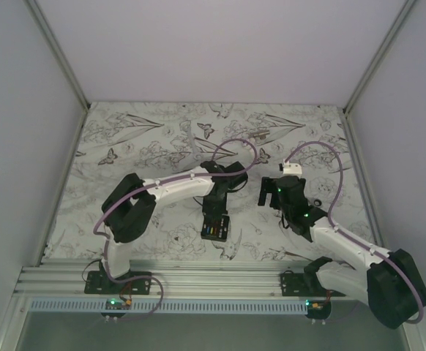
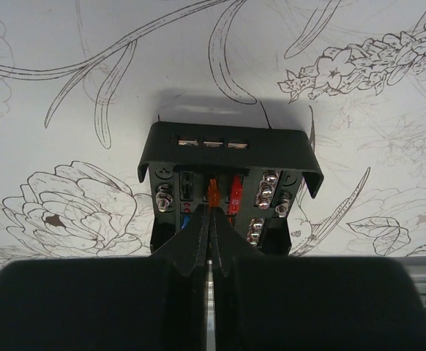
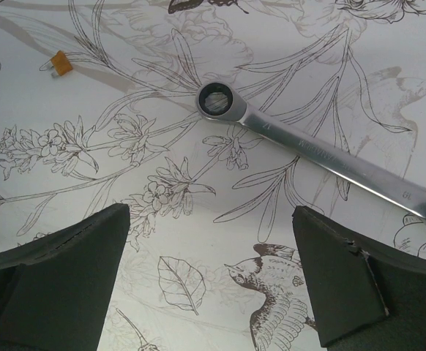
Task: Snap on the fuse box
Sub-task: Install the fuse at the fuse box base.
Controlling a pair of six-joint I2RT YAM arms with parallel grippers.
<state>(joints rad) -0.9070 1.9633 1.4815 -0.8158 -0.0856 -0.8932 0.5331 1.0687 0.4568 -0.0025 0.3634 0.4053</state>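
The right gripper [image 3: 209, 216] stands wide open over the floral-printed table [image 3: 389, 95], near a silver ring wrench [image 3: 308, 150] and well apart from an orange fuse [image 3: 59, 64].

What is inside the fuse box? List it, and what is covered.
Inside the fuse box: an orange fuse, a red fuse, a blue fuse and silver terminals. Its black lid covers the far end; the shut left pincer hides the near middle.

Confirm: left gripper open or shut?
Shut: left gripper shows fingers pressed together, tips at the fuse box.
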